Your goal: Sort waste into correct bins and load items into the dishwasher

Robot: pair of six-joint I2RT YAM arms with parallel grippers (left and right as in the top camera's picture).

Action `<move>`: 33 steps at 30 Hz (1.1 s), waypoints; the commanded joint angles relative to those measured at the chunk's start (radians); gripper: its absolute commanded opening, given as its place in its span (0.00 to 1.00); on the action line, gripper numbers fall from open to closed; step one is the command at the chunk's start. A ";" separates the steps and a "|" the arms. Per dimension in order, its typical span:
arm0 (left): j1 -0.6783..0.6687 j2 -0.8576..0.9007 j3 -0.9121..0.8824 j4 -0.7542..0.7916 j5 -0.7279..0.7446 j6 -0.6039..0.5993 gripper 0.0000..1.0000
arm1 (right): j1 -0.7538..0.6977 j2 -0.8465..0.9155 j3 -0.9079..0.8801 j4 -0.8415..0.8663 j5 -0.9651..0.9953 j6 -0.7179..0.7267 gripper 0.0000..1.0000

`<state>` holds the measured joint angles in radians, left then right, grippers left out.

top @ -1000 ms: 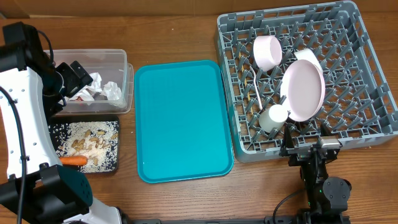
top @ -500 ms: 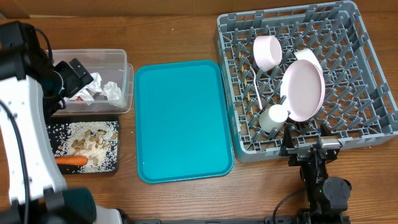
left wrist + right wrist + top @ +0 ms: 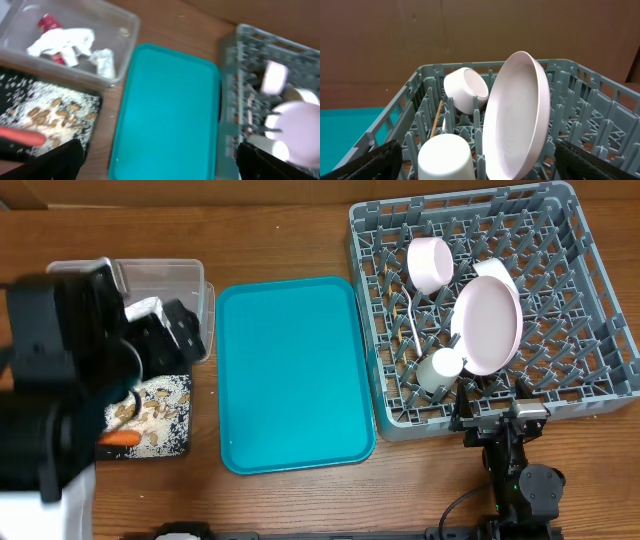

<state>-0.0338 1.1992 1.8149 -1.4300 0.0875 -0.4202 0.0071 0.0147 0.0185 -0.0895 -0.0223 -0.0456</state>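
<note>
The clear tub (image 3: 122,27) holds crumpled napkins (image 3: 62,40) and a red wrapper (image 3: 47,22). Beside it, the black tray (image 3: 95,100) carries nut and grain scraps (image 3: 50,112) and an orange carrot (image 3: 20,136). My left gripper (image 3: 162,162) hangs open and empty, high over these bins and the teal tray's left edge; the overhead view has the left gripper (image 3: 172,335) covering part of the tub. The grey dish rack (image 3: 560,240) holds a plate (image 3: 488,325), a bowl (image 3: 430,263), a cup (image 3: 440,368) and a thin stick (image 3: 437,117). My right gripper (image 3: 480,165) stands open at the rack's front wall.
A flat teal tray (image 3: 290,370) lies between the bins and the rack, with nothing on it. The left arm's dark body (image 3: 60,380) hides much of the left side in the overhead view. A second white bowl (image 3: 497,272) leans behind the plate.
My left arm has risen and swung right, now looming large over the tub and black tray. The right arm and the dishes in the rack have not moved.
</note>
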 commanded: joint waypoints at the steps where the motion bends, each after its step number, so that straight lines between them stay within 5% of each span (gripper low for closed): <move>1: -0.047 -0.086 -0.002 -0.013 0.002 -0.014 1.00 | -0.003 -0.012 -0.011 0.008 -0.002 -0.004 1.00; 10: -0.060 -0.239 -0.015 -0.086 0.060 -0.014 1.00 | -0.003 -0.012 -0.011 0.008 -0.002 -0.004 1.00; 16: -0.060 -0.360 -0.198 -0.019 0.059 -0.041 1.00 | -0.003 -0.012 -0.011 0.008 -0.002 -0.004 1.00; 33: -0.060 -0.724 -1.084 0.875 0.037 -0.041 1.00 | -0.003 -0.012 -0.011 0.008 -0.002 -0.004 1.00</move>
<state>-0.0856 0.5209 0.8318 -0.6266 0.1345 -0.4519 0.0071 0.0147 0.0185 -0.0895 -0.0219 -0.0456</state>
